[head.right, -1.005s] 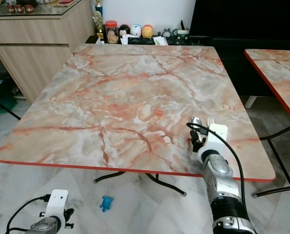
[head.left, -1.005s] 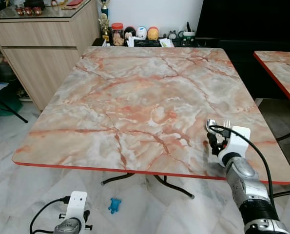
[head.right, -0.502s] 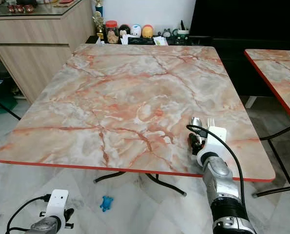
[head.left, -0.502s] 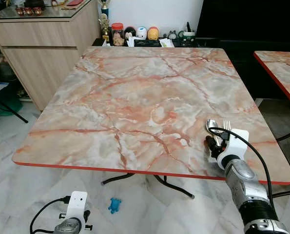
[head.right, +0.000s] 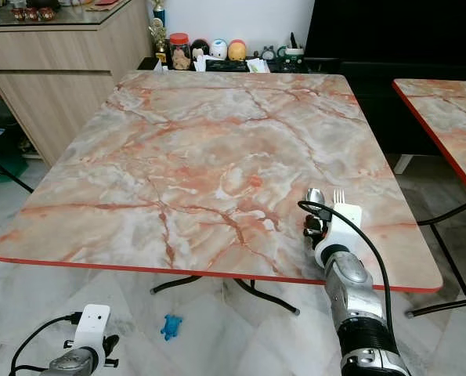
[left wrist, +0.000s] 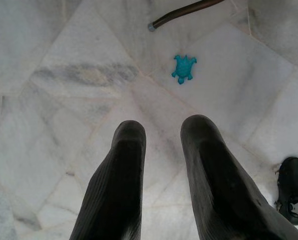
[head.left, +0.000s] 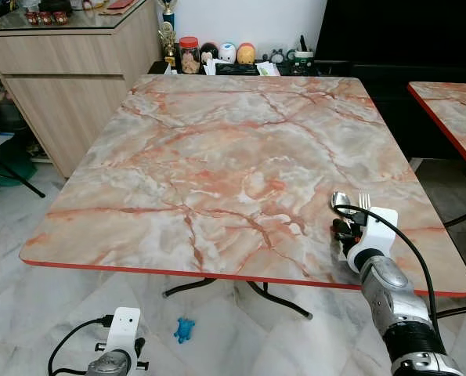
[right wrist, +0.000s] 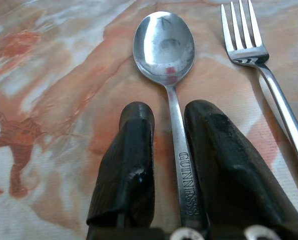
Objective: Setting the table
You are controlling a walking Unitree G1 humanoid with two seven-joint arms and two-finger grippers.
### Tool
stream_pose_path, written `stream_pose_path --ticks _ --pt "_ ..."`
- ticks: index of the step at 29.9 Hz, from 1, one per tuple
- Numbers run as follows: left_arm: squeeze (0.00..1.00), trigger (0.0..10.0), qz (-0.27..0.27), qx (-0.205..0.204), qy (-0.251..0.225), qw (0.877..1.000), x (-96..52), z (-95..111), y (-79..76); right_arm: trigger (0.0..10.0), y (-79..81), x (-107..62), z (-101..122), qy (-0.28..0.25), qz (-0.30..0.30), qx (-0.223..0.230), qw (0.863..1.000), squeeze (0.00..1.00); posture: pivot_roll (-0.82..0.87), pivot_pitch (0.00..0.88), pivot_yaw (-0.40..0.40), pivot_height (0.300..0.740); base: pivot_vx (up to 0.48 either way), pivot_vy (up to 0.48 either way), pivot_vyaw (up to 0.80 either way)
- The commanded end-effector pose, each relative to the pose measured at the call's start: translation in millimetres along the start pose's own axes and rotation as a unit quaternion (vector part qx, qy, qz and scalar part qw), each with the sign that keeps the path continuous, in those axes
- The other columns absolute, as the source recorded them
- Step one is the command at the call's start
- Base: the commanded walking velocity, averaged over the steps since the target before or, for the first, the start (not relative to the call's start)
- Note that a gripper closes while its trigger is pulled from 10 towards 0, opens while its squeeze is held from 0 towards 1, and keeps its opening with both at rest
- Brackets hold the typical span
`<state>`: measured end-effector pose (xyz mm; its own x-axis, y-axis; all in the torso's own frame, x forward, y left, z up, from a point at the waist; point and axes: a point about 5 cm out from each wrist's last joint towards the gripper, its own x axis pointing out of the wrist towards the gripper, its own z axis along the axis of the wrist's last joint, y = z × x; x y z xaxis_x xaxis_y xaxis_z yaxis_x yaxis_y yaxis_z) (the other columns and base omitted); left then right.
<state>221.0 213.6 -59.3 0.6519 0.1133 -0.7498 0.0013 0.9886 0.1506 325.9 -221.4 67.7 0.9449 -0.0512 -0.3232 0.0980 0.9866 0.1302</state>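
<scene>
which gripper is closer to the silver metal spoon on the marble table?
Right. The right gripper is over the table with its fingers either side of the silver metal spoon's handle. The left gripper hangs low over the white floor, below table level.

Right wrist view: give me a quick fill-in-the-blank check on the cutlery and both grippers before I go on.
1. The handle lying between the fingers of the right gripper belongs to the ____.
2. Beside the spoon on the marble table lies a ____.
3. The word stamped on the spoon's handle is ____.
4. The left gripper hangs above the ____, near a small blue toy.

Missing words: spoon; fork; GUINNESS; floor
</scene>
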Motion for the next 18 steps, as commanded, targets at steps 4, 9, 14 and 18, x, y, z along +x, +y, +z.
stream_pose_path --ticks 4,9,14,18 --pt "0.0 10.0 0.001 0.004 0.012 1.0 -1.1 -6.9 1.8 0.0 6.8 0.7 2.0 -0.008 0.012 0.005 1.0 0.0 0.07 0.0 -0.001 0.74 0.0 0.0 0.0" --pt "0.0 10.0 0.001 0.004 0.012 1.0 -1.1 -6.9 1.9 0.0 10.0 1.0 3.0 -0.011 0.018 0.004 1.0 0.0 0.07 0.0 0.001 0.74 0.0 0.0 0.0" --pt "0.0 10.0 0.002 0.003 0.012 1.0 -1.2 -7.4 2.0 0.0 14.8 -0.1 0.3 -0.013 0.026 0.002 1.0 0.0 0.07 0.0 0.003 0.74 0.0 0.0 0.0" --pt "0.0 10.0 0.002 0.003 0.012 1.0 -1.3 -7.8 2.1 0.0 17.2 -0.6 -1.7 -0.013 0.029 0.002 0.999 0.0 0.07 0.0 0.004 0.74 0.0 0.0 0.0"
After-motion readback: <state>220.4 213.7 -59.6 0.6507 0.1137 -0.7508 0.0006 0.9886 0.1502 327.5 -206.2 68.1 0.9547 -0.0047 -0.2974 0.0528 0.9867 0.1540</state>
